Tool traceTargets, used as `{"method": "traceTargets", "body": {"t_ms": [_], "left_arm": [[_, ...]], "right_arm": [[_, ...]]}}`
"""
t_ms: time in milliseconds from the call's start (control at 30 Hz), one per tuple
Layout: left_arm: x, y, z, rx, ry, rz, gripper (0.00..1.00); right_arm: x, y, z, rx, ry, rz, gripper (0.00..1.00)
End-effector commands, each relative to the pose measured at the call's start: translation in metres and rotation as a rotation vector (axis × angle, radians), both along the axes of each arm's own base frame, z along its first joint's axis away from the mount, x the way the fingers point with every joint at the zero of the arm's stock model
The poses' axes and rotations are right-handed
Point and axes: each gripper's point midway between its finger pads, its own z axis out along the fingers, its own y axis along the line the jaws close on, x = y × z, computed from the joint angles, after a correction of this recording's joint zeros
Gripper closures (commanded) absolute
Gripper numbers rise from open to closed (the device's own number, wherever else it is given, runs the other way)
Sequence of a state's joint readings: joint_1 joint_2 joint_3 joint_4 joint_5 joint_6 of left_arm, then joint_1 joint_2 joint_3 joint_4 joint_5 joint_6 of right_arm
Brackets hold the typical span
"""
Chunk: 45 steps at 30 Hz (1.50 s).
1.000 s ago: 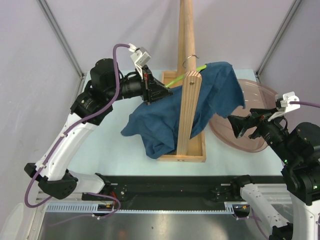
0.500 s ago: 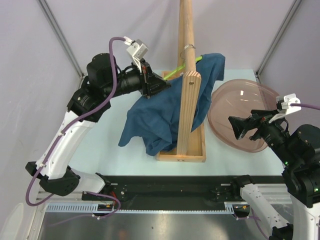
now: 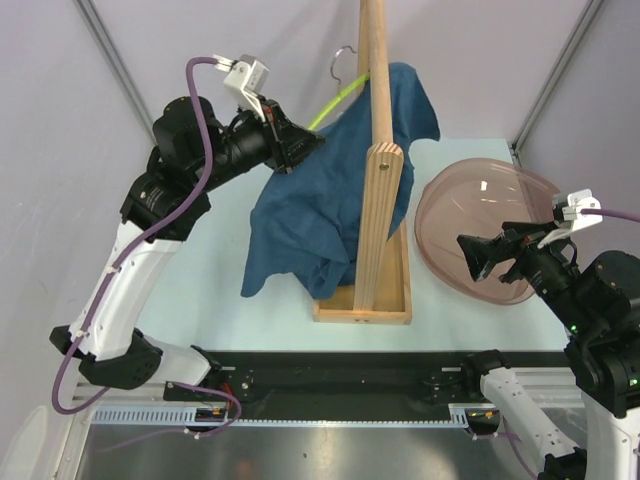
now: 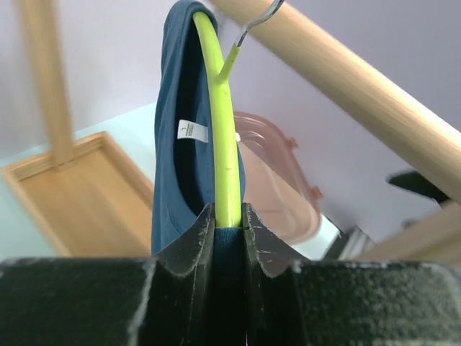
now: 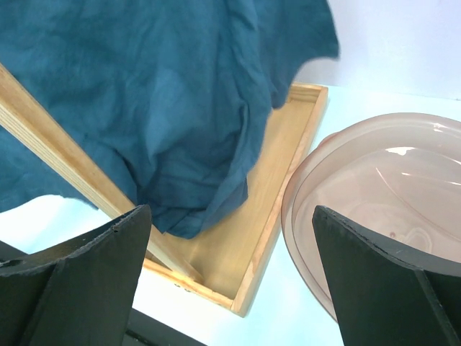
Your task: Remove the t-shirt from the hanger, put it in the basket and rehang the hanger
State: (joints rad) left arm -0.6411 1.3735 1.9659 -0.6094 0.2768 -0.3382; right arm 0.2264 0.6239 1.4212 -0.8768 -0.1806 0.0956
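Note:
The dark teal t-shirt (image 3: 330, 190) hangs on the lime-green hanger (image 3: 336, 98), draped round the wooden pole, its hem down in the tray. My left gripper (image 3: 298, 150) is shut on the hanger's left end with shirt cloth pinched in it, held high. In the left wrist view the green hanger (image 4: 225, 137) rises from between the fingers, the shirt (image 4: 176, 158) to its left, the silver hook (image 4: 253, 23) at the pole. My right gripper (image 3: 478, 258) is open and empty, right of the shirt (image 5: 151, 94), over the bowl's edge.
A wooden stand has a level pole across the top, upright posts and a shallow tray base (image 3: 385, 300). A large clear pink bowl (image 3: 485, 235) sits at the right, also in the right wrist view (image 5: 389, 209).
My left gripper has lifted up and to the left with the hanger end and shirt. The shirt has risen and the hook has swung up by the pole. The right arm has barely moved.

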Motion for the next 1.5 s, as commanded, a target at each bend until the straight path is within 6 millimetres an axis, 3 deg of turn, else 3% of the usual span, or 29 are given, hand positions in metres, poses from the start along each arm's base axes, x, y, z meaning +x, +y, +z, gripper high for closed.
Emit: {"method": "traceTargets", "body": {"t_ms": [0, 33, 100, 200, 233, 300, 333, 400, 433, 500, 533, 633, 767, 967, 1000, 1100, 1200, 1367, 1467], "left_arm": [[0.005, 0.047, 0.055, -0.183, -0.104, 0.194, 1.0], [0.013, 0.051, 0.043, -0.182, -0.081, 0.216, 1.0], [0.008, 0.06, 0.049, -0.233, -0.088, 0.223, 1.0], [0.012, 0.068, 0.037, -0.251, -0.041, 0.236, 1.0], [0.018, 0.071, 0.023, -0.242, -0.011, 0.253, 1.0], [0.021, 0.075, 0.015, -0.271, 0.018, 0.262, 1.0], [0.023, 0.079, -0.002, -0.268, 0.049, 0.265, 1.0], [0.025, 0.081, -0.009, -0.317, 0.076, 0.249, 1.0], [0.032, 0.084, -0.028, -0.316, 0.116, 0.252, 1.0], [0.029, 0.075, -0.034, -0.354, 0.147, 0.163, 1.0], [0.035, 0.074, -0.051, -0.354, 0.189, 0.149, 1.0], [0.033, 0.056, -0.059, -0.386, 0.195, -0.006, 1.0], [0.032, 0.036, -0.076, -0.386, 0.238, -0.163, 1.0], [0.044, 0.008, -0.111, -0.339, 0.296, -0.339, 1.0], [0.049, 0.0, -0.126, -0.323, 0.335, -0.374, 1.0], [0.051, -0.017, -0.139, -0.328, 0.341, -0.451, 1.0], [0.043, -0.031, -0.135, -0.335, 0.274, -0.54, 1.0], [0.042, -0.052, -0.142, -0.353, 0.245, -0.598, 1.0], [0.045, -0.065, -0.148, -0.354, 0.253, -0.616, 1.0]], "right_arm": [[-0.006, -0.002, 0.003, 0.005, -0.011, -0.004, 0.0], [-0.006, -0.002, 0.003, 0.004, -0.011, -0.005, 0.01], [-0.005, -0.001, 0.001, 0.007, -0.004, -0.001, 0.0], [-0.005, 0.001, -0.001, 0.014, 0.005, 0.004, 0.0], [-0.005, 0.001, 0.0, 0.018, 0.003, 0.009, 0.0], [-0.004, 0.003, -0.002, 0.027, 0.013, 0.012, 0.01], [-0.003, 0.004, -0.002, 0.032, 0.014, 0.015, 0.0], [-0.001, 0.005, -0.004, 0.039, 0.029, 0.016, 0.0], [0.001, 0.005, -0.006, 0.041, 0.04, 0.012, 0.01], [0.005, 0.005, -0.012, 0.058, 0.068, -0.001, 0.01], [0.01, 0.002, -0.015, 0.067, 0.088, -0.029, 0.01], [0.022, 0.001, -0.025, 0.112, 0.156, -0.078, 0.01], [0.054, 0.01, -0.045, 0.177, 0.288, -0.117, 0.01], [0.101, 0.034, -0.049, 0.282, 0.327, -0.083, 0.01], [0.114, 0.038, -0.046, 0.296, 0.31, -0.078, 0.02], [0.139, 0.047, -0.048, 0.323, 0.3, -0.067, 0.05], [0.158, 0.052, -0.048, 0.326, 0.268, -0.066, 0.06], [0.171, 0.05, -0.043, 0.369, 0.23, -0.093, 0.04], [0.174, 0.067, -0.031, 0.385, 0.176, 0.002, 0.05]]}}
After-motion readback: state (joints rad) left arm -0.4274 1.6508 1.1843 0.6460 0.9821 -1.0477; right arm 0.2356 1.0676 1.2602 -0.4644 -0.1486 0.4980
